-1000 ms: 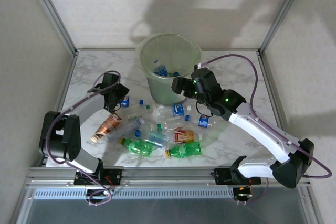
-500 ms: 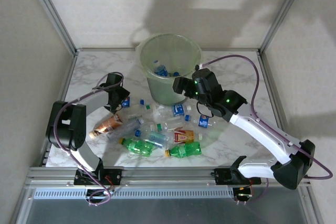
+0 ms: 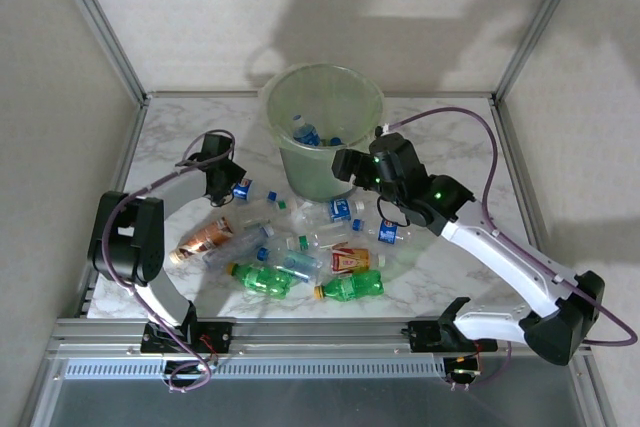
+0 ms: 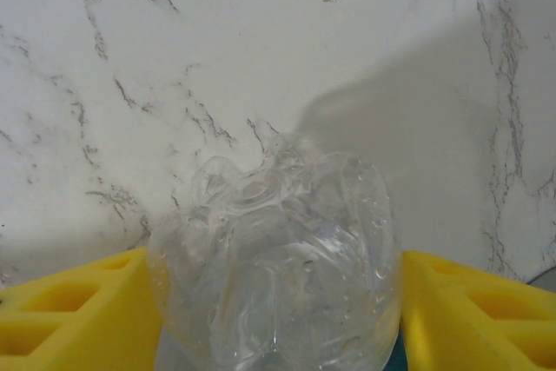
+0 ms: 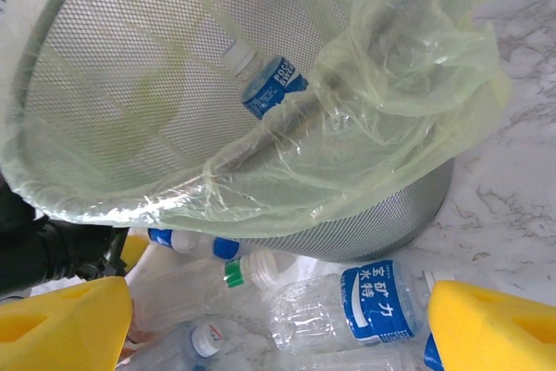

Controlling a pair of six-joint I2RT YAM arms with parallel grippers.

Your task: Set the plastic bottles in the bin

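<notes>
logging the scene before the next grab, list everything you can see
bin: one, mesh with pale-green liner, table's far middle
bottles in bin: at least two, clear, blue labels
clear bottles: several, blue labels and caps, heaped before the bin
green bottles: two, heap's near edge
copper bottle: one, heap's left
red-yellow labelled bottle: one, middle of heap
clear crushed bottle: one, between the left pads
table: one, white marble
left gripper: yellow pads against that crushed bottle
right gripper: open, yellow pads, beside the bin over the heap
</notes>
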